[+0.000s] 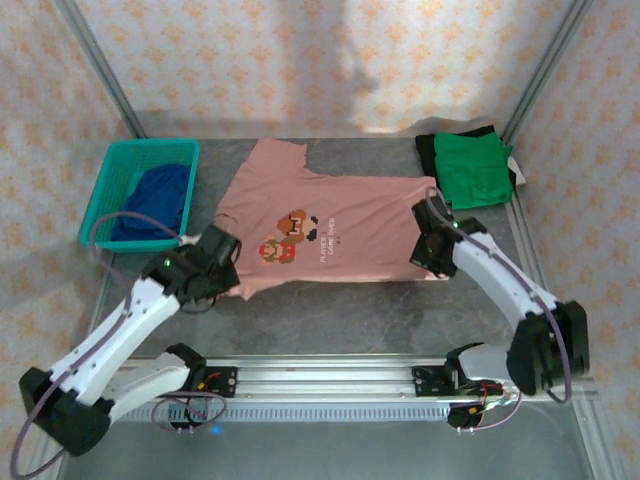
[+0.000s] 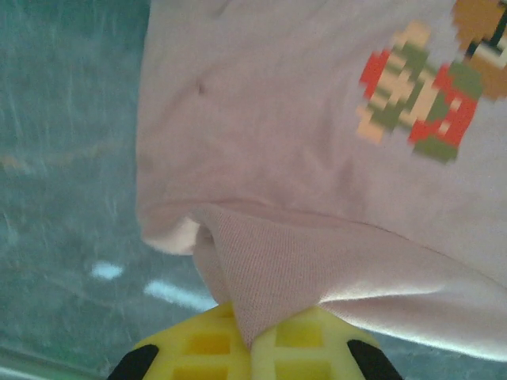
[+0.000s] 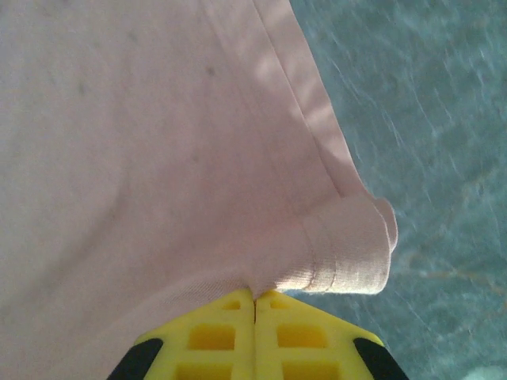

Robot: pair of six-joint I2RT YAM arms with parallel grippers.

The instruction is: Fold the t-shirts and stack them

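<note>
**Ops:** Left gripper (image 2: pixel 253 336) and right gripper (image 3: pixel 253 305), what have they got?

**Me:** Each is pinched closed on a near corner of the pink t-shirt (image 1: pixel 330 215), which lies spread on the table (image 1: pixel 380 310). I hold both so the edge should lift evenly for a fold.

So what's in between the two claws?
The pink t-shirt, spread on the table, reaches from the left claw to the right claw, each pinching an edge; the top view shows it.
</note>
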